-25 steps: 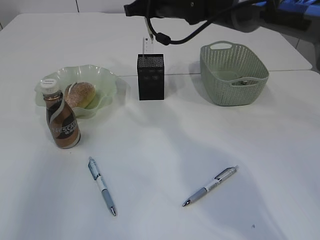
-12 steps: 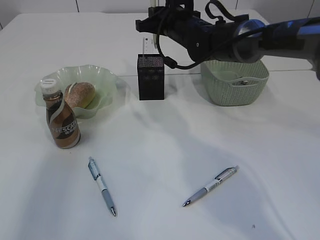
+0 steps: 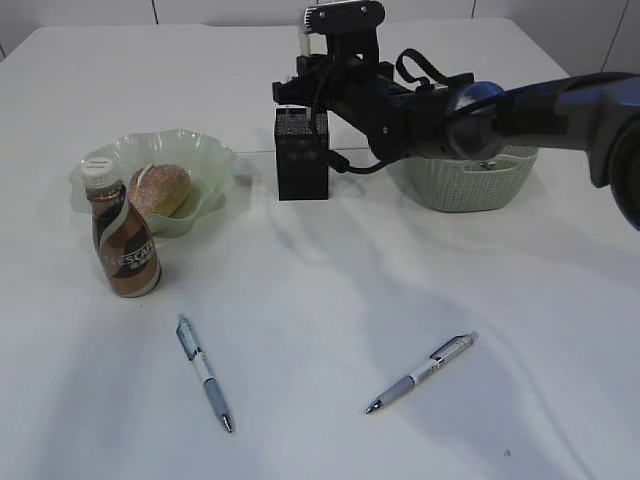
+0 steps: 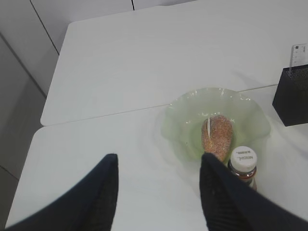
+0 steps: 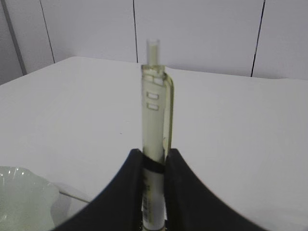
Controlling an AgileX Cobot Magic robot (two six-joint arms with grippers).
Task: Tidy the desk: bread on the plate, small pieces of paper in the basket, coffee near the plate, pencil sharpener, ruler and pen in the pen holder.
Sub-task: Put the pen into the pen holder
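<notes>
Closest to me, two pens lie loose on the surface: a blue pen (image 3: 204, 372) and a grey pen (image 3: 421, 373), both well short of the right arm and apart from each other. Neither has been touched yet, so that part of the tidying remains.

Further back, well off to the side of the right pincer, the coffee (image 3: 124, 237) stands just in front of the plate (image 3: 210, 160), with the bread (image 3: 158, 189) lying in it. Those two jobs look finished. The left pincer (image 4: 156, 190) hangs above that corner with its jaws standing apart and nothing between them.

The change is at the back. Over the last second the right arm has swung down and in; it was high above the holder (image 3: 301, 153), and now the right pincer (image 5: 153, 187) sits directly over it, clamped narrowly on a clear pen (image 5: 155, 130) held upright. From the outside view I cannot tell whether the tip is already inside the holder. A ruler's top edge (image 4: 298, 54) pokes out of it. My guess is that this pen is about to be dropped in, leaving two more to fetch.

Behind the arm sits the basket (image 3: 462, 185), something small inside it.
</notes>
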